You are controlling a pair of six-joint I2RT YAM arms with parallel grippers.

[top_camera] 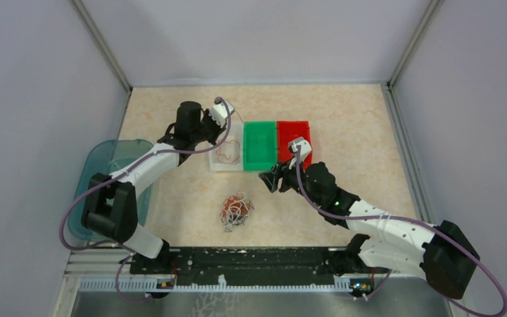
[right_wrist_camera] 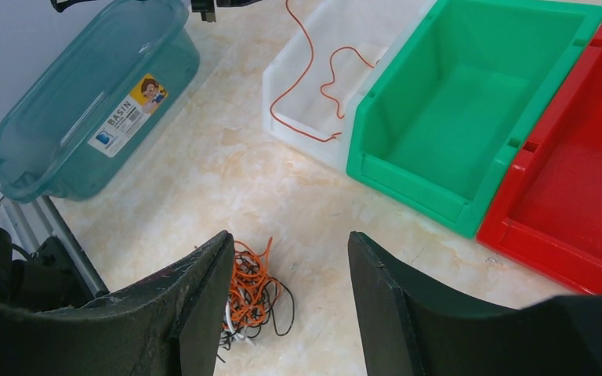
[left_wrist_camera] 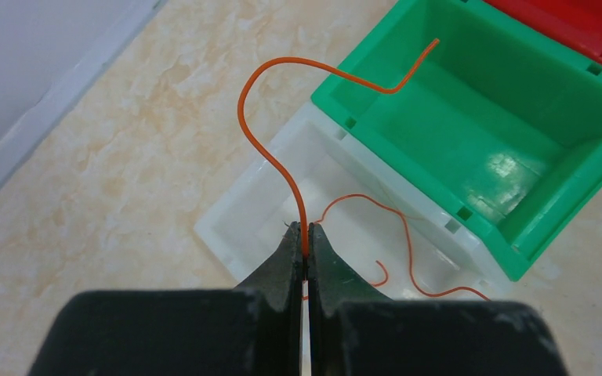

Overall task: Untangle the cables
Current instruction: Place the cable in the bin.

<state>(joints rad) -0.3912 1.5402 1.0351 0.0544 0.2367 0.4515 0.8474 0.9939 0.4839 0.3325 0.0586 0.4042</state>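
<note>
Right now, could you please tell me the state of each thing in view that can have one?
left gripper: jaws shut on the orange cable.
right gripper: jaws open, holding nothing.
orange cable: pinched, lower part trailing into the white bin.
white bin: holds only orange cable.
cable tangle: knotted heap on the table.
green bin: empty.
red bin: empty where visible.
teal basin: contents unclear.

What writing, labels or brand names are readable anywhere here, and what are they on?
"BASIN": on the white sticker on the side of the translucent teal plastic tub.
Smaller print and logo on that sticker: too small to read.
No other readable text is visible.
</note>
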